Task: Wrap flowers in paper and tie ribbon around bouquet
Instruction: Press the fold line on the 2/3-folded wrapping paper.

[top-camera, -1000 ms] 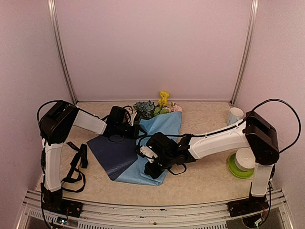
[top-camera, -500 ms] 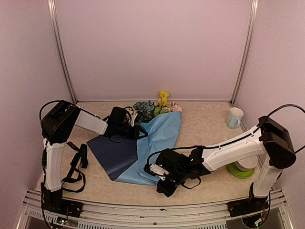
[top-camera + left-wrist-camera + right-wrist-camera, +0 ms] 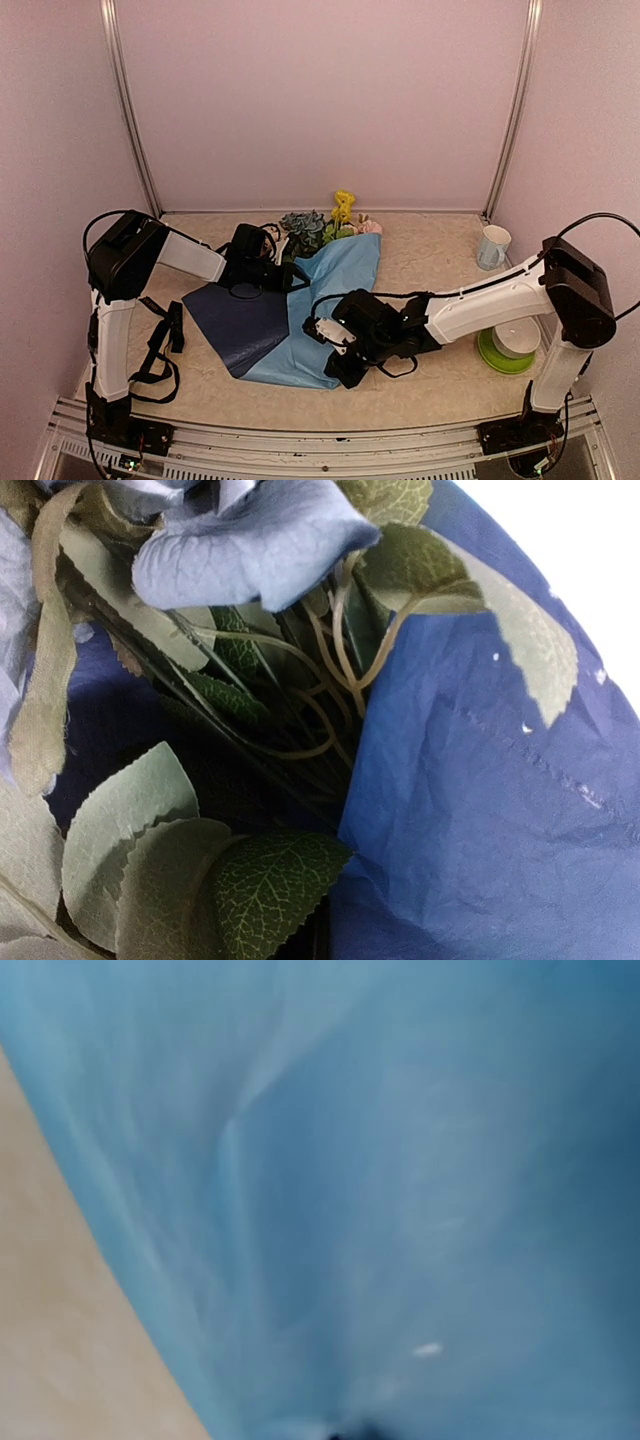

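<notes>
**A:** Right gripper [image 3: 338, 368]: jaws clenched at the near right corner of the paper [image 3: 340, 262]. Its wrist view is mostly blurred light blue, with creases converging at the bottom edge. Reads as a pinch on the sheet.

**B:** Left?

**A:** Left gripper [image 3: 284, 275] is clenched too, down at the stems [image 3: 300, 710] just under the blooms. Its jaws aren't in its own view, so I can't tell if the stems are gripped or only pressed.

**B:** Flowers?

**A:** The flowers [image 3: 318, 226] lie at the sheet's far end, heads past the far edge. The right flap is folded over, light face up. The black strap by the left arm's base is probably the ribbon [image 3: 160, 348], well apart and not yet used.

**B:** Risks?

**A:** The sheet is thin. If right drags the corner across while left pins the far end, it could tear or slip out of the pinch. If left has no real hold, the stems could roll and the cone would wrap off-centre.
</notes>
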### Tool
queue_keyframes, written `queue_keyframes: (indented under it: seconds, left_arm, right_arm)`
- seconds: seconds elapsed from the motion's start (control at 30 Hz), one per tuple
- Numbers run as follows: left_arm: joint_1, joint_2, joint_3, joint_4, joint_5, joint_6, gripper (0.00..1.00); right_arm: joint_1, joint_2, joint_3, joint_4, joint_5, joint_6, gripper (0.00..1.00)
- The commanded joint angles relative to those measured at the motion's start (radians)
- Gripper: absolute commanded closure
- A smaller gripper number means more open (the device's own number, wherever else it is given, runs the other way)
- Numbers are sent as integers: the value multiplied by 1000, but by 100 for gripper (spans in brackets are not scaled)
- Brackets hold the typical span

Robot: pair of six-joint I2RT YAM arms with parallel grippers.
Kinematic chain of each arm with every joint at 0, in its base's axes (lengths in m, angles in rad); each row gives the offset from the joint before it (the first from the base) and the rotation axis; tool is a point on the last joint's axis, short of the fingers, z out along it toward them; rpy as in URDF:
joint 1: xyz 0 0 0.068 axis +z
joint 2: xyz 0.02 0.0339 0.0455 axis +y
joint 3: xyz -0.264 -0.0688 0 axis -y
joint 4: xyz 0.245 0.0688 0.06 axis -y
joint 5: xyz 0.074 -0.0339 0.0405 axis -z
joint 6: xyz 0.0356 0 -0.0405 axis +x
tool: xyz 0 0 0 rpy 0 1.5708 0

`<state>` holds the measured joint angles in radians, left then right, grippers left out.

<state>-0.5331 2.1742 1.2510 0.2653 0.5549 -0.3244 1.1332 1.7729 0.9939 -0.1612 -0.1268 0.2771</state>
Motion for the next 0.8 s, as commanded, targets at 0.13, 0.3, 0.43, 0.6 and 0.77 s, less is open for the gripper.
queue_keyframes:
  seconds: [0.13,0.3,0.43,0.6,0.77]
  left_arm:
    - [9,22,16,-30,5,34,100]
    - [10,23,24,-39,6,43,100]
    - [9,20,19,-31,10,36,100]
    - [9,17,14,-32,8,31,100]
    - [8,13,7,-27,7,30,100]
  right_arm:
    - [45,-37,-136,-41,-37,48,100]
    - [49,-152,-170,-95,-35,70,100]
    - [-25,-215,-174,-20,-47,102,96]
    - [-225,-170,-195,145,-208,290,82]
    - [-286,-77,-159,193,-233,389,66]
